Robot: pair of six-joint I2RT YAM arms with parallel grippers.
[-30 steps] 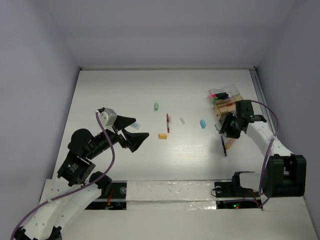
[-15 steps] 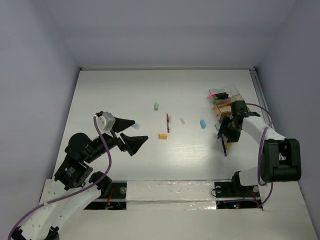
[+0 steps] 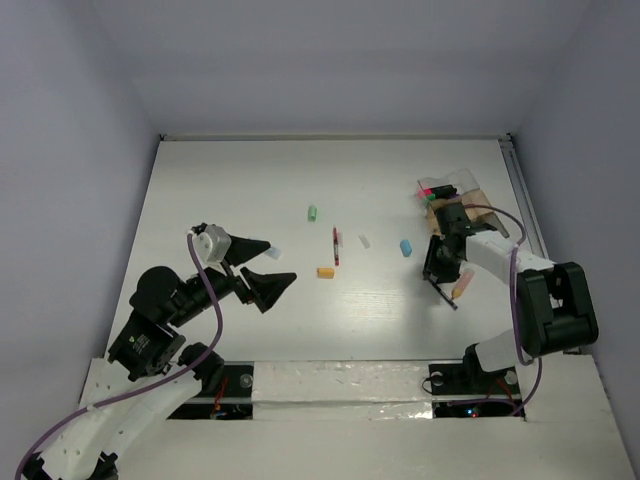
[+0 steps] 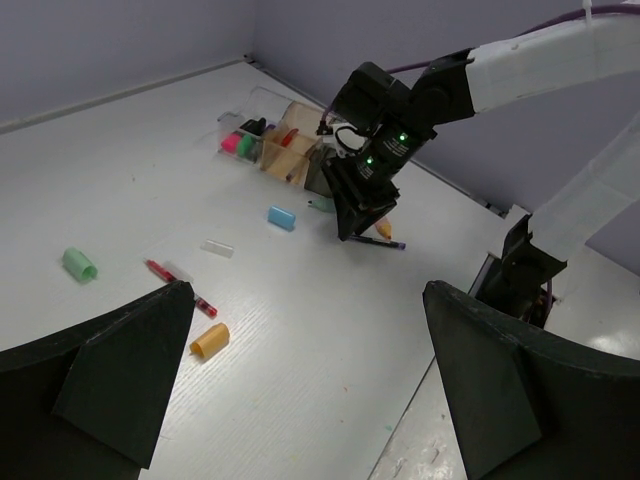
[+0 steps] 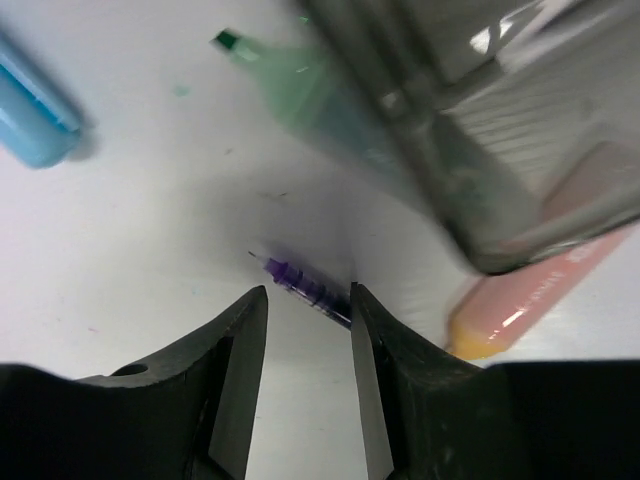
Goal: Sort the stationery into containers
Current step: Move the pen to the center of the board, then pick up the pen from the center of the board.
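Note:
My right gripper hangs low over the table beside the clear compartment box. Its jaws stand open. A thin purple-blue pen lies flat just beyond the fingertips and runs behind the right finger; it shows as a dark line from above. A peach-orange highlighter and a green one lie against the box wall. My left gripper is wide open and empty, raised over the table's left part. Pink and green items sit in the box.
Loose on the table's middle lie a blue eraser, a clear cap, a red pen, an orange eraser and a green eraser. The right wall's rail runs close behind the box.
My right gripper has slid left and slightly away from the box, down to the pen; its jaws widened, then narrowed again. The left arm dropped back a little, then held still.

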